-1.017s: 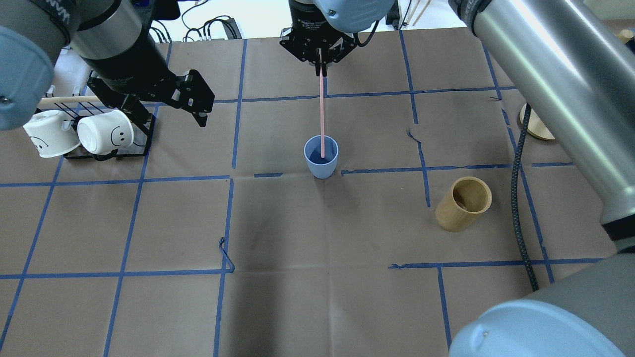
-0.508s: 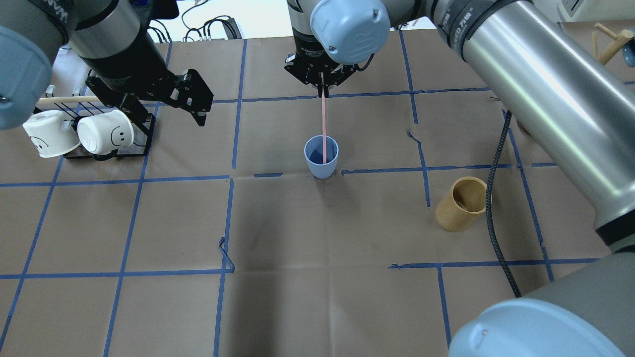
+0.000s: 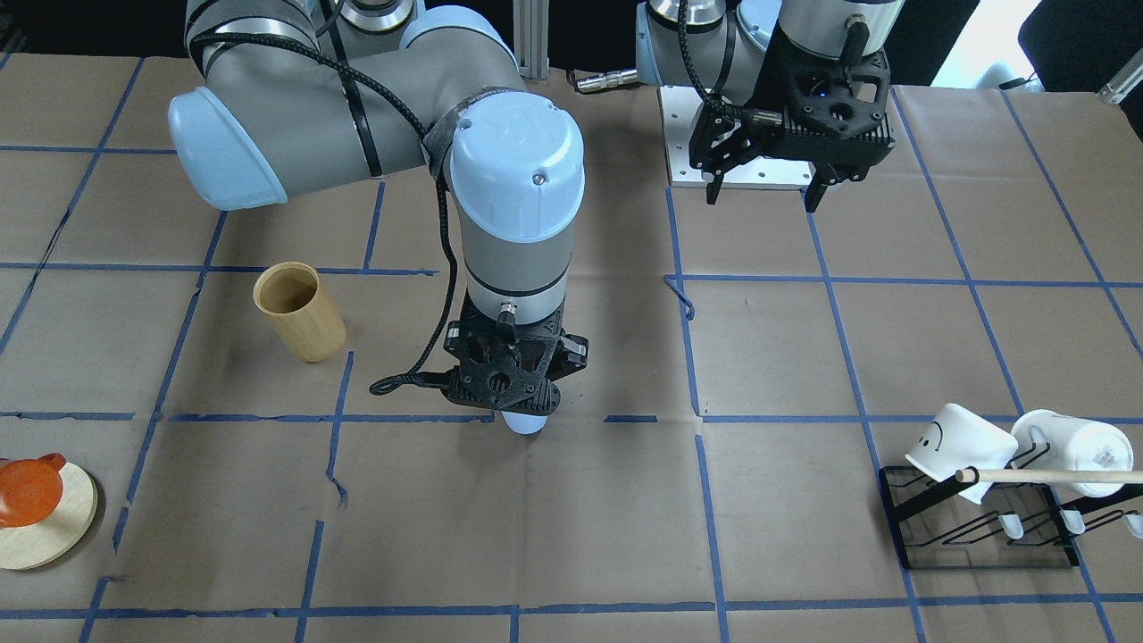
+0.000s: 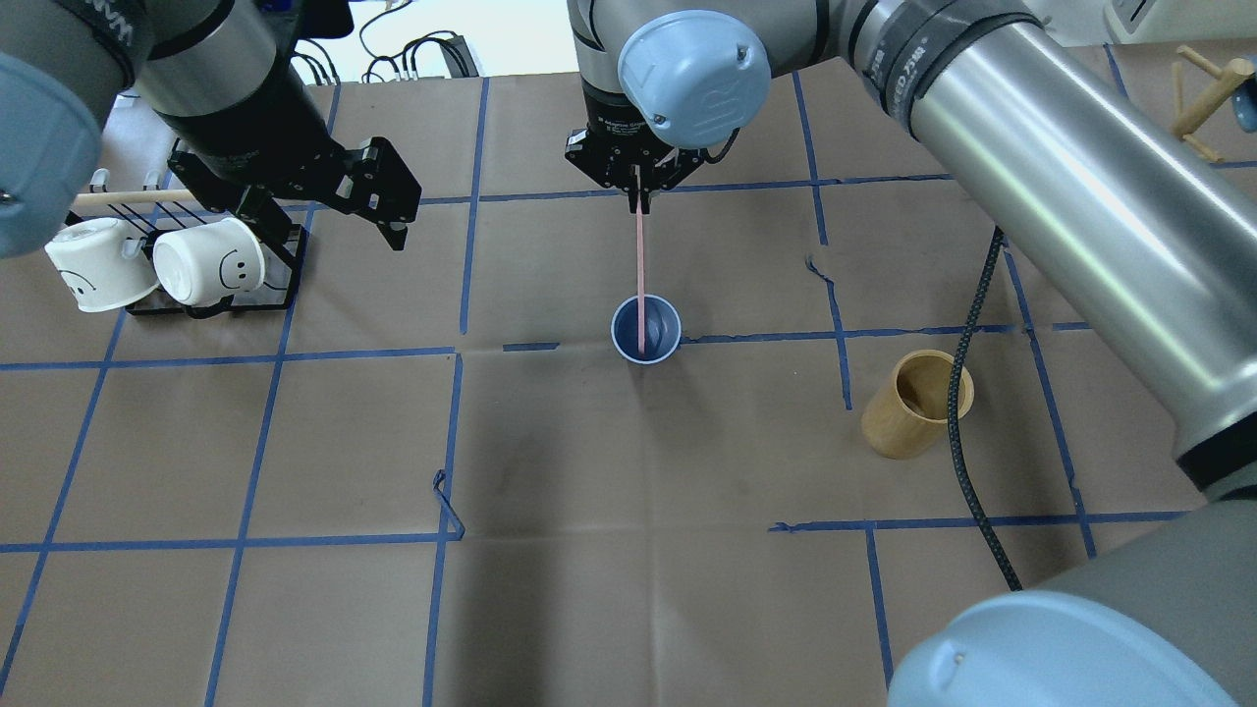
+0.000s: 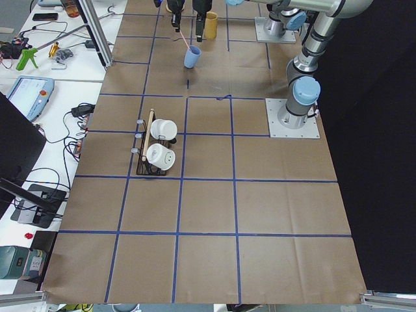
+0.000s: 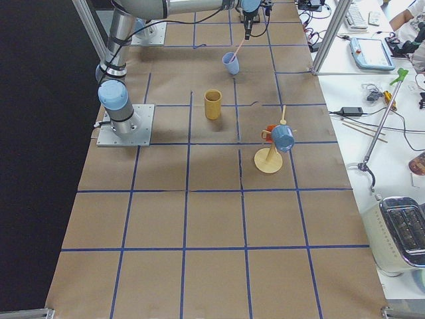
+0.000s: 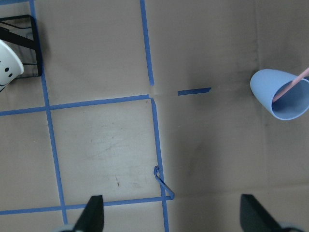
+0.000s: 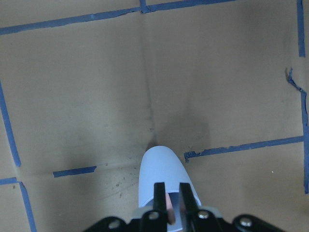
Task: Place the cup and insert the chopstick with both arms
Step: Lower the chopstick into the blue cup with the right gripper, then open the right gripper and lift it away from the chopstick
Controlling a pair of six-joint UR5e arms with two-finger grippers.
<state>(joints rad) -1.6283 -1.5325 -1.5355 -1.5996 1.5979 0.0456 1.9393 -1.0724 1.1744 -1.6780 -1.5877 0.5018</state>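
The light-blue cup [image 4: 645,329] sits at mid-table and leans, its dark-blue mouth turned toward the robot's side. It also shows in the left wrist view [image 7: 281,94] and in the right wrist view [image 8: 161,174]. A thin pale-pink chopstick [image 4: 640,275] runs from my right gripper [image 4: 638,199] down into the cup. The right gripper is shut on the chopstick's top end, its jaws close together above the cup [image 8: 172,198]. My left gripper [image 4: 329,228] is open and empty, well left of the cup, high above the table.
A tan wooden cylinder [image 4: 915,403] stands right of the cup. A black rack [image 4: 211,299] at the left holds two white mugs and a wooden rod. A mug tree on a round wooden base [image 3: 49,522] stands at the far right. A black cable [image 4: 967,432] hangs from the right arm.
The right gripper has come nearer and lower with the chopstick. The cup has tipped from upright to leaning toward the robot. The left arm has not moved.
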